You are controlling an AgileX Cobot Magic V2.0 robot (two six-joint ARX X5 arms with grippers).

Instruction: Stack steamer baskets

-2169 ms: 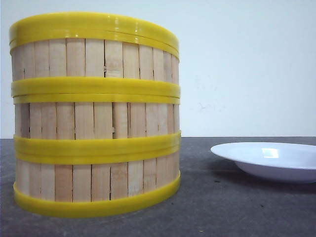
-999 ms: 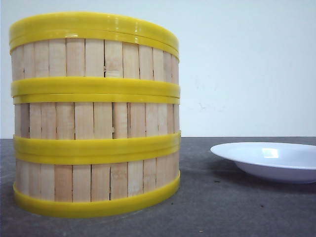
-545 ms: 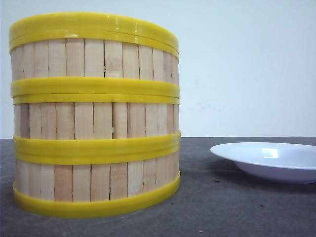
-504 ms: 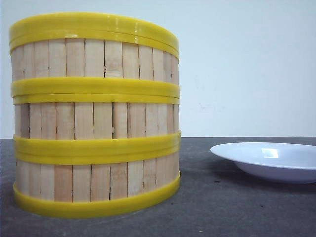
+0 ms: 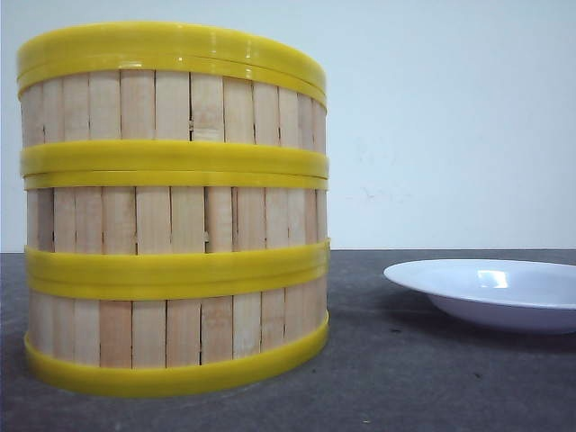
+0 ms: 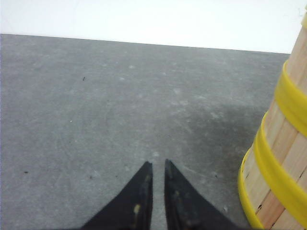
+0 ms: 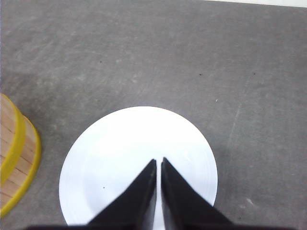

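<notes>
Three steamer baskets (image 5: 171,211) stand one on another at the left of the front view, pale slats between yellow rims, the stack upright on the dark table. The stack's lower wall (image 6: 278,158) shows beside my left gripper (image 6: 156,164), which hovers over bare table, apart from it, jaws nearly together with nothing between. My right gripper (image 7: 159,161) hangs over the white plate, jaws nearly together and empty. An edge of the stack (image 7: 17,153) shows in the right wrist view. Neither gripper appears in the front view.
A white shallow plate (image 5: 490,292) lies on the table to the right of the stack; in the right wrist view the plate (image 7: 115,158) is below my right gripper. A pale wall (image 5: 450,126) rises behind the grey tabletop (image 6: 96,105).
</notes>
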